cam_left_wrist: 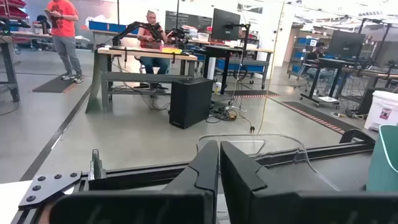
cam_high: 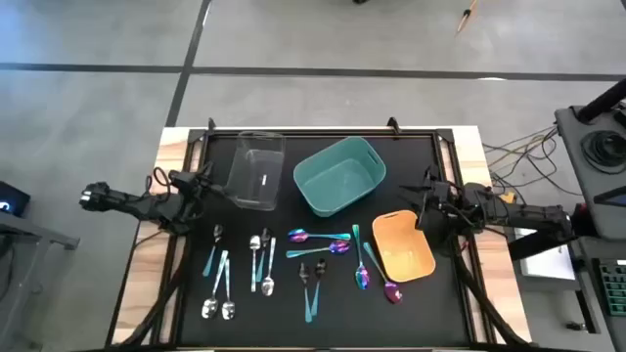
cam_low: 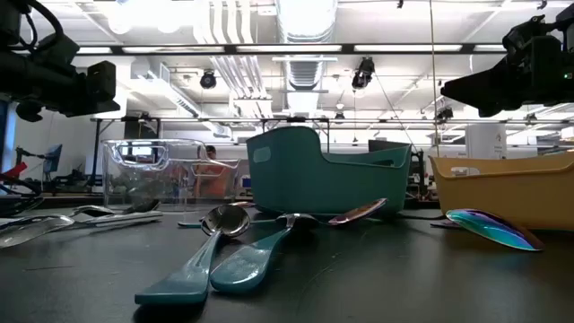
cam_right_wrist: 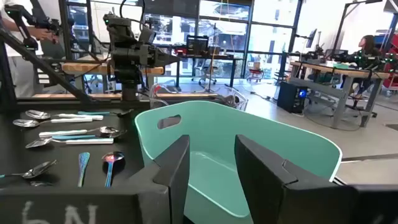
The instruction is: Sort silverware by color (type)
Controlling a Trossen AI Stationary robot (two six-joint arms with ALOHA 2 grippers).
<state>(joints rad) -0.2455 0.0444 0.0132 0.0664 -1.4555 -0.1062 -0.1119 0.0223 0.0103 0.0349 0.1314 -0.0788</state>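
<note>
Nearest you in the low view lie two teal-handled utensils (cam_low: 220,265), flat on the dark bench (cam_low: 377,278) with their handles pointing toward the camera. They belong to the silverware (cam_high: 293,266), which is spread loose across the near half of the bench: shiny silver spoons (cam_high: 220,293) toward the left arm's side, iridescent purple-blue spoons (cam_high: 318,241) in the middle, and more of those (cam_high: 377,279) just beside the orange bin (cam_high: 404,244). None of the pieces lies in a bin.

Behind the silverware you see three bins in a row: the clear bin (cam_high: 256,168) on the left, the teal bin (cam_high: 340,176) in the middle, the orange bin on the right.

Your left gripper (cam_left_wrist: 219,163) hangs above the bench's left edge, near the clear bin, its fingers clenched together on nothing. Your right gripper (cam_right_wrist: 211,158) hangs above the bench's right side, near the orange bin and facing the teal bin, its fingers parted with nothing between them.

In the room beyond, people (cam_left_wrist: 65,31) stand and sit at work desks.
</note>
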